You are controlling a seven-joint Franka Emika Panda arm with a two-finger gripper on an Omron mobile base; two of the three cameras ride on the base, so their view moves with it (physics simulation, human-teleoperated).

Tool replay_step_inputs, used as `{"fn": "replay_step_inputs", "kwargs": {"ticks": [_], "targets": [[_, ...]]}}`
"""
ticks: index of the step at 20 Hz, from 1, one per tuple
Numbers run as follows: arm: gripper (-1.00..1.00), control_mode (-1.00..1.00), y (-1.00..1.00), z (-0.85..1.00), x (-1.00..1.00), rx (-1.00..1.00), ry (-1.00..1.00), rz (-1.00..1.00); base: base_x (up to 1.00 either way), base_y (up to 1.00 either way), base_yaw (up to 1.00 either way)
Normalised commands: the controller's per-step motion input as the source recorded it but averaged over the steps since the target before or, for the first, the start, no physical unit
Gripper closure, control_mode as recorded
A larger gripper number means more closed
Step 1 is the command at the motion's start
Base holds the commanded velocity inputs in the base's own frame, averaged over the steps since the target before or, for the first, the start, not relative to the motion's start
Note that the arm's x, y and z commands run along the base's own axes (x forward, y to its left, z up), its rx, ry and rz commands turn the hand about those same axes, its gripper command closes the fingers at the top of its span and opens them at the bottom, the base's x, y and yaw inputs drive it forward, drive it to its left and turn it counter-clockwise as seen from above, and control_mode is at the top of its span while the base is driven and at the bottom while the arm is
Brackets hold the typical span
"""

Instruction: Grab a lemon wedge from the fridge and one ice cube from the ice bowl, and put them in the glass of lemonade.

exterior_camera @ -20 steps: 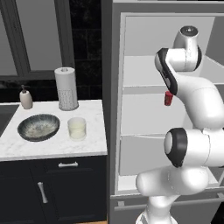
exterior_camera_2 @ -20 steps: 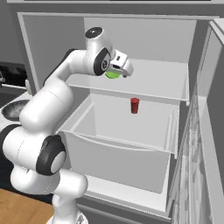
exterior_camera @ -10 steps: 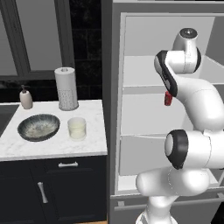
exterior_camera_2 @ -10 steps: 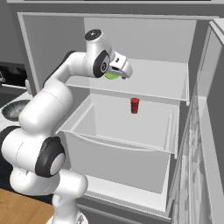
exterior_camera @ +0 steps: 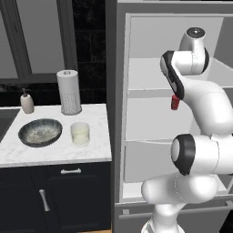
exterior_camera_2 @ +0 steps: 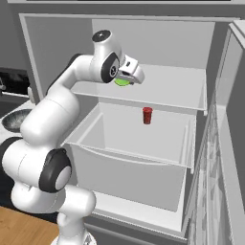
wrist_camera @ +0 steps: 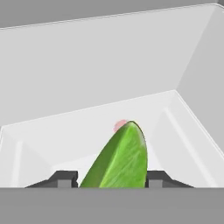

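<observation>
The fridge stood open, its upper shelf bare apart from the lemon wedge lying between the gripper fingers. A small red object stood alone on the shelf below, with free room around it. On the counter, the bowl, glass and paper-towel roll sat near each other.
</observation>
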Motion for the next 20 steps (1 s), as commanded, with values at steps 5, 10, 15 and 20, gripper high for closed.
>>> {"fn": "replay_step_inputs", "kwargs": {"ticks": [5,10,15,20], "targets": [[1.00,-1.00,0.00,0.00,-0.11,0.00,0.00,0.01,0.00,0.00,0.00],[1.00,-1.00,-0.04,0.00,-0.83,0.04,-0.03,0.12,0.00,0.00,0.00],[1.00,-1.00,-0.02,0.11,-1.00,0.04,-0.10,0.16,0.00,0.00,0.00],[1.00,-1.00,0.05,0.34,-1.00,0.00,0.00,0.23,0.00,0.00,0.00]]}}
